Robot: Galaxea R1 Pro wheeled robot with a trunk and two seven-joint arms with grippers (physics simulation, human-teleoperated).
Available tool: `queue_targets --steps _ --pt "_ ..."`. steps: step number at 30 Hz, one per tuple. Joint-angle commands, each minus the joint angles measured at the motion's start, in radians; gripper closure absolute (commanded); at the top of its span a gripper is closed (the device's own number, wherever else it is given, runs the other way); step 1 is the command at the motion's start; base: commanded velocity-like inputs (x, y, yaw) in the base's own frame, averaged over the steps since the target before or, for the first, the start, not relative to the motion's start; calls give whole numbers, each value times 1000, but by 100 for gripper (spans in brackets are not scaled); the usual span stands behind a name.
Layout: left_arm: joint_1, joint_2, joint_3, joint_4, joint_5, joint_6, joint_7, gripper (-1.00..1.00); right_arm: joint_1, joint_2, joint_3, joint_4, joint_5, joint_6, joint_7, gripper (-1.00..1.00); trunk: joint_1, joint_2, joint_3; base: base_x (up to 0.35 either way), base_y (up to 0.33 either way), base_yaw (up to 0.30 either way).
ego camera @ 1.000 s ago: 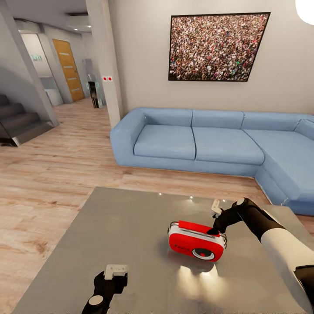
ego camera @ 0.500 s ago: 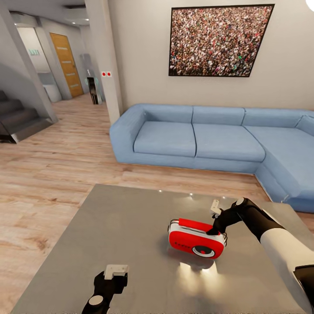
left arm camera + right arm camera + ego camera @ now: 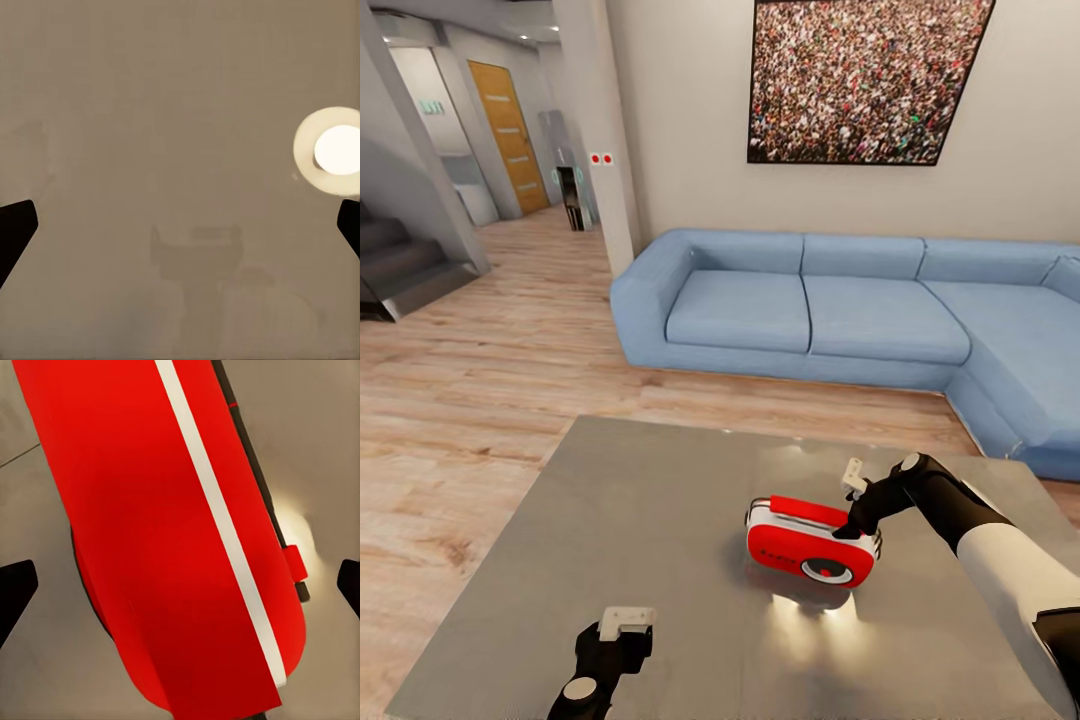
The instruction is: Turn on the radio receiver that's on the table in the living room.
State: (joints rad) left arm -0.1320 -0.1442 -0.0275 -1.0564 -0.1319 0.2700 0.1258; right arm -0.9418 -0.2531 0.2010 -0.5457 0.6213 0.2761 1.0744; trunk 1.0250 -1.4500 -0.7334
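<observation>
We look across the living room: a light wood plank floor [image 3: 480, 370], a long light-blue corner sofa [image 3: 820, 315] against the far beige wall, and above it a framed crowd-pattern picture [image 3: 865, 80]. Nearest us stands the table [image 3: 610, 540], low, with a glossy grey top that throws back bright spots of light.

On the right half of that top sits the radio receiver [image 3: 812, 545], upright and turned slightly. We see a red rounded body with a white-silver rim, a red handle along its top and a round dial toward the right of its face. A line of small dark marks on the face is too small for us to read.

Our right gripper [image 3: 850, 527] comes down at the radio's right end, its tip against the handle. In the right wrist view the red top and white stripe [image 3: 225, 532] lie between two dark fingertips [image 3: 15, 592] spread wide at the frame's edges, so the pincer is released.

Our left gripper [image 3: 622, 628] hovers over the near left part of the table, well apart from the radio, also spread and holding nothing.
</observation>
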Motion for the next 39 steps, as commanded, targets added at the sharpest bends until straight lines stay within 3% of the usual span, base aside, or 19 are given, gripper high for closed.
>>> queue_targets --steps 1,39 --pt "0 0 0 0 0 0 0 -100 0 0 0 0 0 0 0 -100 0 0 -2 0 0 0" --pt "0 0 0 1 0 0 0 -100 0 0 0 0 -2 0 0 -100 0 0 -25 0 0 0"
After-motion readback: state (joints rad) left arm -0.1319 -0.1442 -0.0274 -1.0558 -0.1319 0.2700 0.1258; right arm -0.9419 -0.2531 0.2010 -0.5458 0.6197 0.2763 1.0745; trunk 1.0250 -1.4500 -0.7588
